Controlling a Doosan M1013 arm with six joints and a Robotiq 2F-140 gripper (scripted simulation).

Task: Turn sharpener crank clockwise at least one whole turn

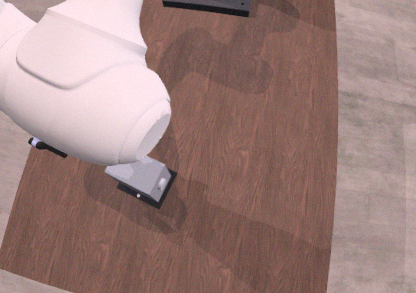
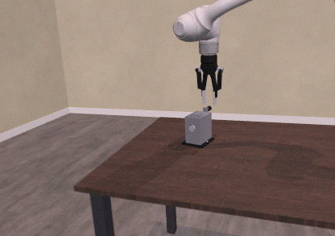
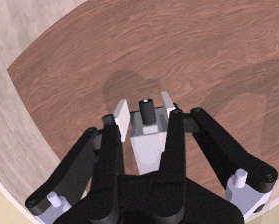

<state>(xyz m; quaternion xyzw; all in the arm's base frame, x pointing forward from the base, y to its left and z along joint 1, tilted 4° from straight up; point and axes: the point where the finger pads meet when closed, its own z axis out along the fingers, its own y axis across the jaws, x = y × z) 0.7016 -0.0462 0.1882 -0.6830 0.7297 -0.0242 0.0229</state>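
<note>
The grey pencil sharpener (image 1: 150,178) (image 2: 197,129) (image 3: 146,149) stands on its dark base near the table's edge. Its crank knob (image 2: 208,108) (image 3: 146,110) is at the top of its circle, a small dark-tipped peg sticking up behind the box. My gripper (image 2: 208,102) (image 3: 145,104) points straight down over the knob. Its fingers are partly open, with one white pad on each side of the knob and a gap showing on both sides. The fingertips are level with the knob's top or just above it. In the top view the arm hides the gripper and the knob.
The wooden table (image 1: 250,156) (image 2: 241,174) (image 3: 90,63) carries the robot's dark base plate (image 1: 207,1) at the far end. The table's edge and the floor beyond it lie close behind the sharpener. The white forearm (image 1: 75,81) hangs over the sharpener's side of the table.
</note>
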